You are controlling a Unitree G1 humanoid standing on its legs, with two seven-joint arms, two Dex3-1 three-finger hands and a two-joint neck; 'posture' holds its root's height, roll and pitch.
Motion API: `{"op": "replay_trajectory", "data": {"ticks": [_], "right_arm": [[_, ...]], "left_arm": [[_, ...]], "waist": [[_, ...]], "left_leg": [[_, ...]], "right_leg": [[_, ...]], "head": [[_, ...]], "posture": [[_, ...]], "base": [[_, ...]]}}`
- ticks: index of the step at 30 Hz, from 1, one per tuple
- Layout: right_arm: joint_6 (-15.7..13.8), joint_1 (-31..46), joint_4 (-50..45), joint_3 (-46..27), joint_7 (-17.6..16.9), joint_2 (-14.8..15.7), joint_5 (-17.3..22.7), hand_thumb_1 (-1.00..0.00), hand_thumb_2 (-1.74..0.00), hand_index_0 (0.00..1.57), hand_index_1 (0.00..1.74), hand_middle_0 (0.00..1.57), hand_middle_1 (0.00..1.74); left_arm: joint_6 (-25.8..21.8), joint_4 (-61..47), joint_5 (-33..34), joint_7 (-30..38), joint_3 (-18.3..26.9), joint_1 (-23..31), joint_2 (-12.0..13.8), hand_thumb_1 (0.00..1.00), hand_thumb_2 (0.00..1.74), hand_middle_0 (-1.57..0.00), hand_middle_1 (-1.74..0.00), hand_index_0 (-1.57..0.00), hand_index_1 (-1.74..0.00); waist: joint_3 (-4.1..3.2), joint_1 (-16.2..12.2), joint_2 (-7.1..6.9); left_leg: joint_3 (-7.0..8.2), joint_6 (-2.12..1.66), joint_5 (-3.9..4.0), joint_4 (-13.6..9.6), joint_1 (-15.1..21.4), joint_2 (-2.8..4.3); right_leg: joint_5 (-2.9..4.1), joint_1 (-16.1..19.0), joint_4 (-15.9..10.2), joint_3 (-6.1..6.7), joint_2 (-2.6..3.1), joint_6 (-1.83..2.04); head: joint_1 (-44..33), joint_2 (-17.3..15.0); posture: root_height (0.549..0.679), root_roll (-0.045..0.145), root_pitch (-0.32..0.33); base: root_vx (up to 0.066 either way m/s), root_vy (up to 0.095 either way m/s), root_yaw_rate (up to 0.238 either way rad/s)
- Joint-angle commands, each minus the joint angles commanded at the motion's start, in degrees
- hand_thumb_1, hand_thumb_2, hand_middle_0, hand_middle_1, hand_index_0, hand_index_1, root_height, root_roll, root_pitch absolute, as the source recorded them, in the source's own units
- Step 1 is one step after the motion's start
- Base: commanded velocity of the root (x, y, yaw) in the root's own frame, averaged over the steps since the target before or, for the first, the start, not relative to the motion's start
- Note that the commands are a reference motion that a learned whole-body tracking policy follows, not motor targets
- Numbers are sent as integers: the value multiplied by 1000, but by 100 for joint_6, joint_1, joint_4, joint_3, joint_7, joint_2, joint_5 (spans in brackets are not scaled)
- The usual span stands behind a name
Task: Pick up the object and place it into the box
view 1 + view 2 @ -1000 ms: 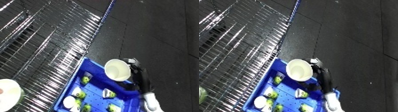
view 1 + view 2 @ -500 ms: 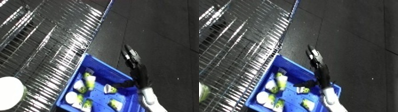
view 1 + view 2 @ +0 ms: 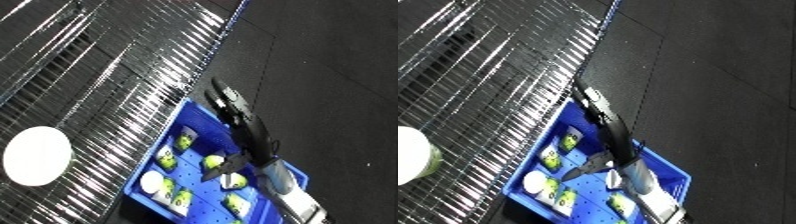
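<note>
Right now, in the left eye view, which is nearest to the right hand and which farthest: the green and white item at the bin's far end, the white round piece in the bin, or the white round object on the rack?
From the right hand:
1. Green and white item, far end of the blue bin.
2. White round piece, bin's near left.
3. White round object, on the wire rack, far left.

Blue bin (image 3: 153,163) — white-and-green cups (image 3: 184,142) — black hand (image 3: 227,101), white disc (image 3: 36,155).
</note>
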Motion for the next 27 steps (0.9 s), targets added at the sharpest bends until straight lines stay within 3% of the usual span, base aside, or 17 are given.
{"op": "replay_trajectory", "data": {"ticks": [3, 12, 19, 27], "right_arm": [[269, -369, -31, 250, 120, 52, 10, 0, 0, 0, 0, 0, 0], [610, -827, -153, 791, 245, 229, -332, 0, 0, 0, 0, 0, 0], [672, -996, -98, 1070, 246, 412, -242, 0, 0, 0, 0, 0, 0], [571, -1132, 73, 1089, -49, 586, -433, 0, 0, 0, 0, 0, 0]], "left_arm": [[67, 68, 32, -13, -48, -88, 29, 1000, 1740, -1570, -1740, -1570, -1740], [245, 92, 81, -83, -92, -184, 147, 1000, 1740, -1570, -1740, -1570, -1740], [323, 77, 165, -122, -163, -225, 259, 1000, 1740, -1570, -1740, -1570, -1740], [433, 45, 269, -153, -176, -258, 337, 1000, 1740, -1570, -1740, -1570, -1740]], "waist": [[0, 179, -76], [0, 576, -251], [0, 851, -357], [0, 1016, -409]], "left_leg": [[-115, -17, 33, 42, -39, -18], [-388, -9, 142, 183, -272, -77], [-581, 7, 245, 293, -514, -125], [-662, 8, 315, 343, -701, -113]], "right_leg": [[-10, 47, 19, -94, -53, -15], [-65, 1, 260, -310, -71, -43], [-93, -139, 462, -479, -61, -12], [-75, -289, 564, -633, -77, 48]], "head": [[-595, 29], [-2039, 208], [-2910, 518], [-3070, 711]], "posture": [[647, 93, 59], [643, 80, 52], [638, 64, 58], [635, 52, 70]], "base": [[10, -77, 201], [13, -82, 162], [16, -87, 152], [21, -53, 156]]}}
